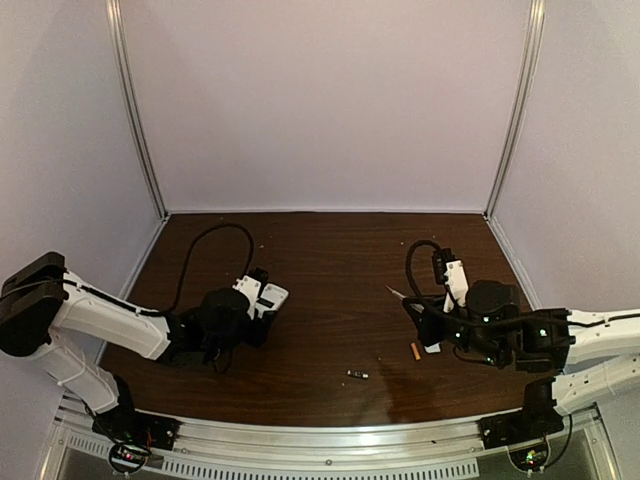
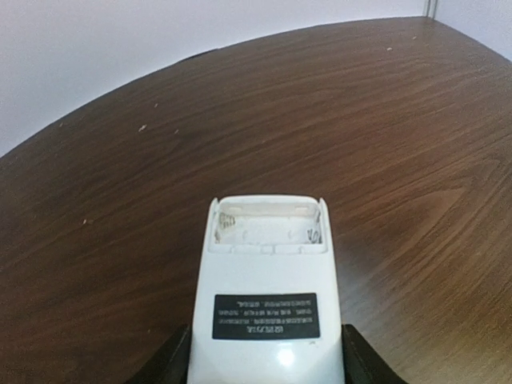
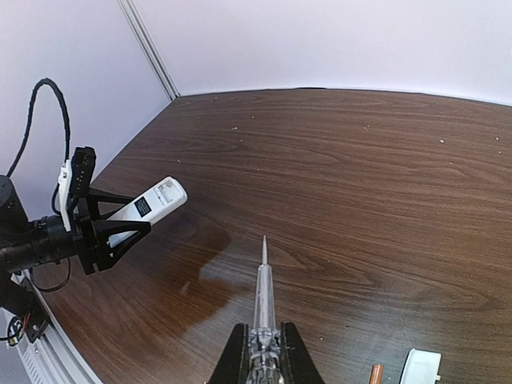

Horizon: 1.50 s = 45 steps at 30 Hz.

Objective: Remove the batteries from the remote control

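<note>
Near edge: a dark slim cylinder point(image 1: 356, 375), likely a battery, lies loose on the table point(image 1: 330, 260). The orange battery point(image 1: 416, 351) lies just beside your right gripper point(image 3: 264, 356), which is clamped on the screwdriver point(image 3: 262, 296), probably for prying. Farther left, your left gripper point(image 2: 266, 370) pinches the remote control point(image 2: 266, 272) back-up, so its compartment point(image 2: 266, 224) shows, bare.

Robotics lab test cell, as I see it from my remote station: a dark wood-grain table point(image 1: 330, 250) boxed in on three sides by bare pale-lilac panels point(image 1: 320, 100), which meet at the back corners behind slim metal posts point(image 1: 137, 110). Along the near edge runs a ribbed aluminium rail point(image 1: 330, 447) carrying the bases of two white-and-black robot arms point(image 1: 105, 325). Black cables point(image 1: 195, 250) loop over the tabletop.
</note>
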Each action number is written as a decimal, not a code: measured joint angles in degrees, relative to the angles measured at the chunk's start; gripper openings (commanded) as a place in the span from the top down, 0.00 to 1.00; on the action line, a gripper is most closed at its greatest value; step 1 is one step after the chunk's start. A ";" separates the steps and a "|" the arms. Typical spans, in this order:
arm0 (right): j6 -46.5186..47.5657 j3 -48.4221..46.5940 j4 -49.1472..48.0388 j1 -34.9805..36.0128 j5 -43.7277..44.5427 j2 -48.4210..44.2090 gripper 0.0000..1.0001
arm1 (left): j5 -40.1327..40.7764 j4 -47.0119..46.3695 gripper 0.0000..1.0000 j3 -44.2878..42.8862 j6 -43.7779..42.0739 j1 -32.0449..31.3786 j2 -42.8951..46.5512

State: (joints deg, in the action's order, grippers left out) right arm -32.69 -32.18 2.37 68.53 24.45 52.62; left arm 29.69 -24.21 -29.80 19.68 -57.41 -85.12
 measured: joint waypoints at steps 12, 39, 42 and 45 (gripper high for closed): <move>-0.04 6.36 -6.45 -0.07 -2.34 -2.16 1.00 | 9.44 10.43 1.00 7.45 16.50 0.00 3.15; -2.71 10.32 -1.90 -0.09 -7.54 -14.34 1.00 | 12.48 7.37 0.27 10.12 28.68 -0.94 -1.22; -3.13 10.47 -0.68 -0.09 -7.54 -16.33 1.00 | 12.57 8.70 0.14 10.25 28.35 -2.03 -0.72; -3.52 10.49 0.15 -0.09 -7.63 -17.49 1.00 | 12.59 10.64 0.08 10.40 27.96 -2.91 1.36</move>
State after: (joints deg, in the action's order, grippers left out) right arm -36.21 -21.69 2.52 68.45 16.82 35.14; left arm 42.28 -13.56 -19.40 47.64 -60.31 -83.77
